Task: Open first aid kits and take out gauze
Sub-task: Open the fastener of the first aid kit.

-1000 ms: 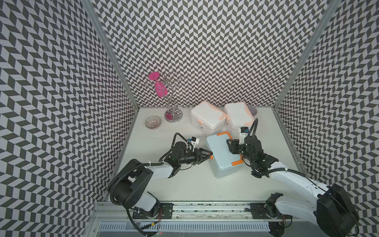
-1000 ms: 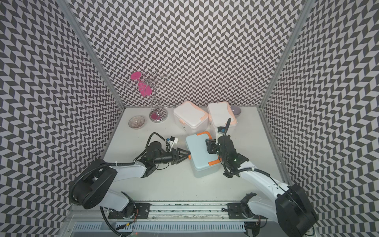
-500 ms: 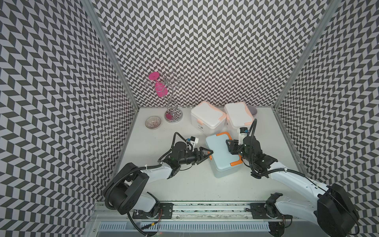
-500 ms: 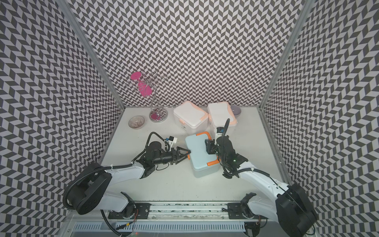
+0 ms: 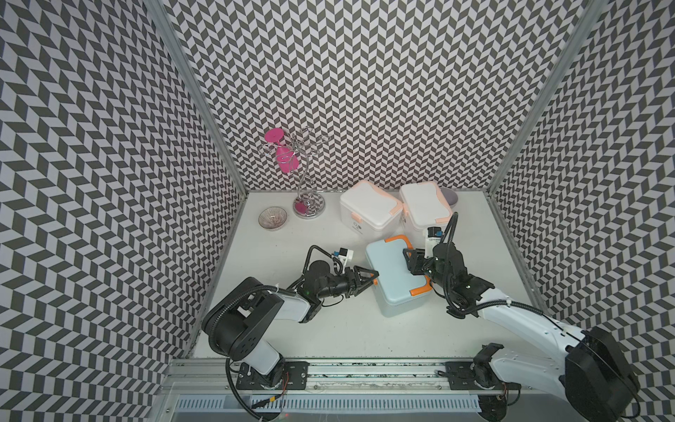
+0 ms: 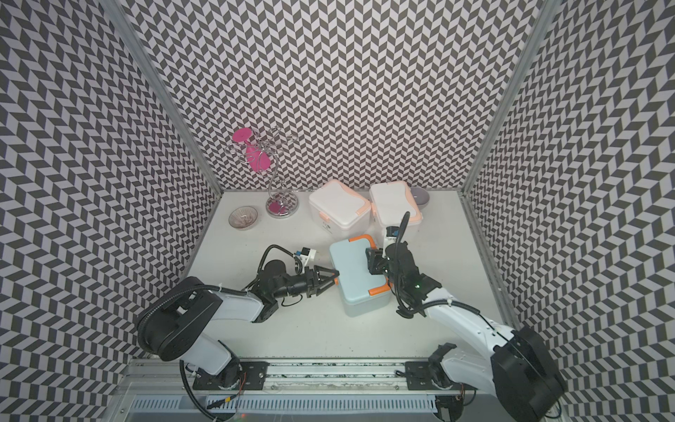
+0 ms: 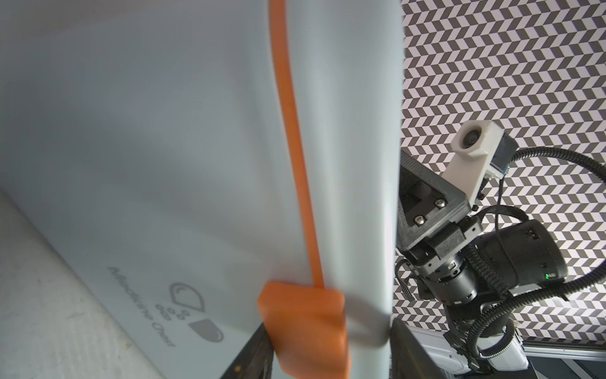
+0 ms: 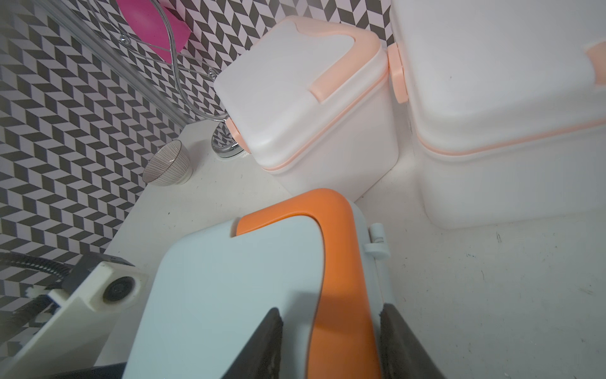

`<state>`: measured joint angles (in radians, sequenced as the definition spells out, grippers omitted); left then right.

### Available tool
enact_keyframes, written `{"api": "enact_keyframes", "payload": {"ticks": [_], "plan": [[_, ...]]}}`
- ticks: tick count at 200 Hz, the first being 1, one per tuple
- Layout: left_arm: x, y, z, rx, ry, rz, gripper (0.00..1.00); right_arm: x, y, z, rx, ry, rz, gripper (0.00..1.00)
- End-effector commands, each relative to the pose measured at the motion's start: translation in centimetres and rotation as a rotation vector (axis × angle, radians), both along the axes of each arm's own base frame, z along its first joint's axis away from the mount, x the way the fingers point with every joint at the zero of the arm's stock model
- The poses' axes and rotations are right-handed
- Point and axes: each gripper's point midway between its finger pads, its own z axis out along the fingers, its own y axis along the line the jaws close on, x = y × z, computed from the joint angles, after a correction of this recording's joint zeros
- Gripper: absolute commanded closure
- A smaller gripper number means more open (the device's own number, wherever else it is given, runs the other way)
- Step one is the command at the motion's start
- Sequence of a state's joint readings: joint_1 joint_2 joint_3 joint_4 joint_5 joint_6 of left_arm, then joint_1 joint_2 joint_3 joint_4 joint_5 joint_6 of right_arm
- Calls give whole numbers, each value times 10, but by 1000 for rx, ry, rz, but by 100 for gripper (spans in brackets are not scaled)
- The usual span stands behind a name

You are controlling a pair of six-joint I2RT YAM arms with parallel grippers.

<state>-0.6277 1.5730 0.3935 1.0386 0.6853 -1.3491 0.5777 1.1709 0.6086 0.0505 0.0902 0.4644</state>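
Right wrist view: the right tool (image 8: 331, 310) is clamped across the orange handle (image 8: 337, 249) of the pale blue first aid kit (image 8: 229, 279). One dark finger is set on each side of the handle, which lies folded flat on the shut lid.

In the left wrist view, the left tool (image 7: 329, 341) is placed at the opposite side of the same kit. Its two fingers are spread around the orange latch (image 7: 305, 321) and the lid's edge. Whether they are pressing on these cannot be told.

In both top views three first aid kits are counted, all with lids down. The pale blue one is set askew near the middle of the bench (image 5: 328, 329), between the two tools. Two more are white with peach trim: the left white kit (image 5: 369, 206) and the right white kit (image 5: 425, 202). These are stood just beside each other behind the blue one, near the back wall.

One grey bowl (image 5: 451, 195) is partly hidden behind the right white kit. One ribbed bowl (image 5: 273, 218) and one wire stand (image 5: 309, 208) are placed near each other toward the back left corner. One pink glass (image 5: 286, 164) is hung upside down on the stand.
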Motion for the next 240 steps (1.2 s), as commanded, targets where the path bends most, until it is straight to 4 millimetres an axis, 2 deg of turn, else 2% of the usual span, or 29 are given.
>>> {"api": "enact_keyframes", "payload": {"ticks": [1,52,134,200,240], "plan": [[-7,-8,37,-88,-108,-39,48,-59,-5,-90,-147,332,94,53],[-3,-3,33,2,-112,-1,49,-57,-9,-91,-177,322,61,53],[-5,2,49,11,-139,20,47,-59,-5,-93,-181,323,71,53],[-5,8,55,44,-149,46,34,-58,-4,-96,-187,325,70,53],[-3,11,59,72,-156,65,30,-58,-3,-97,-186,326,75,53]]}}
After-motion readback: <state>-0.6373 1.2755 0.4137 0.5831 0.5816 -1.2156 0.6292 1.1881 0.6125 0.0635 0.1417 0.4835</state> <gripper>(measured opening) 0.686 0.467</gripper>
